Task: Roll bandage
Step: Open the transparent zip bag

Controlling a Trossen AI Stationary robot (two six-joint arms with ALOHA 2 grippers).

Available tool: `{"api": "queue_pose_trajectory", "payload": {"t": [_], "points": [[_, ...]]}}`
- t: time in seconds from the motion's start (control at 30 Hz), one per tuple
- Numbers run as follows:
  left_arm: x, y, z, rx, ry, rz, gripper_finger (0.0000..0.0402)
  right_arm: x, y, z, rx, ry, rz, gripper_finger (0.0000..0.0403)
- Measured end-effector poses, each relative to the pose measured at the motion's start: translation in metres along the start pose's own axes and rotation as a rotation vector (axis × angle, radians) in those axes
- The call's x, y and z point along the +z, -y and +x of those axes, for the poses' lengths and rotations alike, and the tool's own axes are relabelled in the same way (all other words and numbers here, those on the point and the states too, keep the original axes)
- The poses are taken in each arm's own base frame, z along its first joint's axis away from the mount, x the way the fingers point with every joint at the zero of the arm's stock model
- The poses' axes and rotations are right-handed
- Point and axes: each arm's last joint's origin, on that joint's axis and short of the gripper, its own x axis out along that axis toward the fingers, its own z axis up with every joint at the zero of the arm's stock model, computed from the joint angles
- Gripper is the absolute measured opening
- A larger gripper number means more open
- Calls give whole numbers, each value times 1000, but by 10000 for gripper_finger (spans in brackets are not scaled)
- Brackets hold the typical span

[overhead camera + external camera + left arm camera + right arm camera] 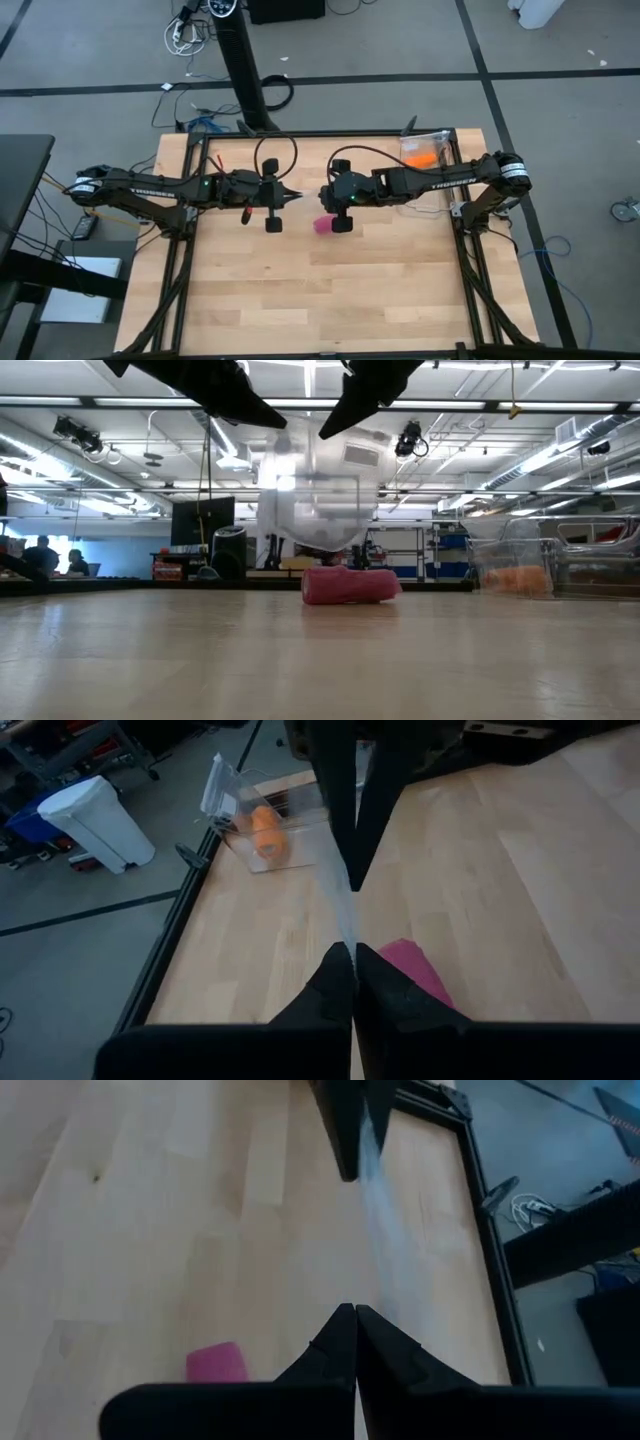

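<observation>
The bandage [323,225] is a small pink roll lying on its side on the wooden table [350,300], also seen in the low view [350,585] and both wrist views [415,970] [215,1363]. Above it my left gripper [298,196] and my right gripper [322,195] face each other tip to tip, both shut on a clear thin plastic film [320,490] that hangs between and below them. Neither gripper touches the bandage. My left gripper pinches one end of the clear film [350,932] between its two fingertips, coming from the table's left and slanting down. The film runs on to the other gripper and sags below, clear of the table. My right gripper pinches the film's other end [362,1295] between its two fingertips, coming from the table's right and slanting down. The film stretches across to the left gripper's fingers [345,1130] and hangs above the bandage.
A clear plastic box [425,152] holding an orange roll [265,832] stands at the table's far right corner, also in the low view [520,575]. Bare wood lies toward the near edge. A black metal frame borders the table.
</observation>
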Motion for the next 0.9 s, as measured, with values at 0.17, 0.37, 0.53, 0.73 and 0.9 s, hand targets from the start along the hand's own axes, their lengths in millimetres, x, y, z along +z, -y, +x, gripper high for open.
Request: {"api": "queue_pose_trajectory", "payload": {"t": [0.17, 0.37, 0.53, 0.73, 0.9], "points": [[0, 0, 0, 0, 2, -1, 3, 0, -1, 0, 6, 4, -2, 0], [0, 0, 0, -3, -4, 1, 3, 7, -8, -16, -99, 30, -8, 12], [0, 0, 0, -4, -4, 1, 3, 8, -9, -20, -137, 28, -34, 19], [0, 0, 0, -4, -4, 0, 3, 4, -5, -17, -37, 22, 4, 4], [0, 0, 0, -3, -4, 1, 3, 5, -6, -17, -11, 27, 3, 52]]}}
